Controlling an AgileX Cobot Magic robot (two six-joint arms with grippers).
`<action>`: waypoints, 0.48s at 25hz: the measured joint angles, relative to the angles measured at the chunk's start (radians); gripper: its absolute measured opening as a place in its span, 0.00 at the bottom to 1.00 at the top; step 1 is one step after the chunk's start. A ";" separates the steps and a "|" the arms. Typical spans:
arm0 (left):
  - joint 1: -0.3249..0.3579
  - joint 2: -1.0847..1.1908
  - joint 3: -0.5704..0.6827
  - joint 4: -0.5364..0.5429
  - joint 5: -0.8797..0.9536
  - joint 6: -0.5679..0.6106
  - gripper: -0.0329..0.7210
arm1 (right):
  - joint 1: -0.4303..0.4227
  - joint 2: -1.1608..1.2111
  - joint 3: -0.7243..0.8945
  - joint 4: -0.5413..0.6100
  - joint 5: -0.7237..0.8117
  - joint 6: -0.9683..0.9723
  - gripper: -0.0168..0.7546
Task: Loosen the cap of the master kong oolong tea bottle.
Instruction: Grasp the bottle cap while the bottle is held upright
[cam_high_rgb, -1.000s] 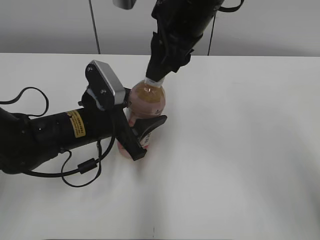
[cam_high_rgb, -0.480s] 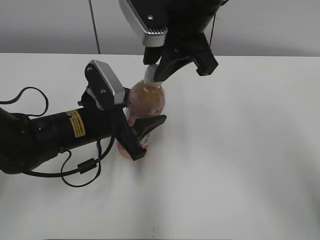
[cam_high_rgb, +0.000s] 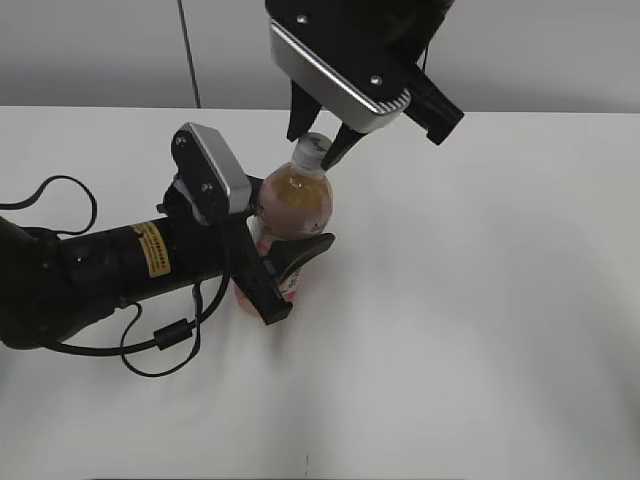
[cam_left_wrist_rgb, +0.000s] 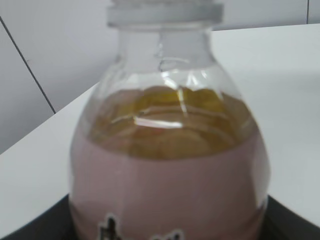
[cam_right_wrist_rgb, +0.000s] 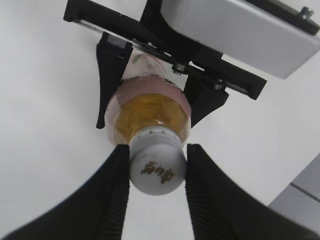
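The master kong oolong tea bottle (cam_high_rgb: 293, 205) is held tilted over the white table, amber tea above its pink label. My left gripper (cam_high_rgb: 285, 265) is shut on the bottle's labelled body, with a black finger on each side. In the left wrist view the bottle (cam_left_wrist_rgb: 167, 165) fills the frame, with the cap's (cam_left_wrist_rgb: 165, 12) lower edge at the top. My right gripper (cam_high_rgb: 318, 148) comes down from above and is shut on the white cap (cam_high_rgb: 314, 146). In the right wrist view both black fingers (cam_right_wrist_rgb: 156, 167) press the sides of the cap (cam_right_wrist_rgb: 157, 170), whose dark logo faces the camera, below the bottle's body in the picture.
The white table (cam_high_rgb: 480, 300) extends to the right and front of the bottle. The left arm lies across the table's left part, with a black cable (cam_high_rgb: 160, 355) looped beside it. A grey wall rises behind the table's far edge.
The right wrist has turned about the bottle's axis while staying at the cap, so its camera housing now faces the front. The bottle and left gripper have stayed in place.
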 joint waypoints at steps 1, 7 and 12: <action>0.000 0.000 0.000 0.000 0.000 0.000 0.60 | 0.000 0.000 0.000 0.000 0.001 -0.016 0.36; 0.000 0.000 0.000 0.004 -0.001 0.003 0.60 | 0.000 0.000 0.000 0.001 0.010 -0.201 0.36; 0.000 0.000 0.000 0.004 -0.001 0.003 0.60 | 0.000 0.000 -0.006 -0.009 0.016 -0.270 0.36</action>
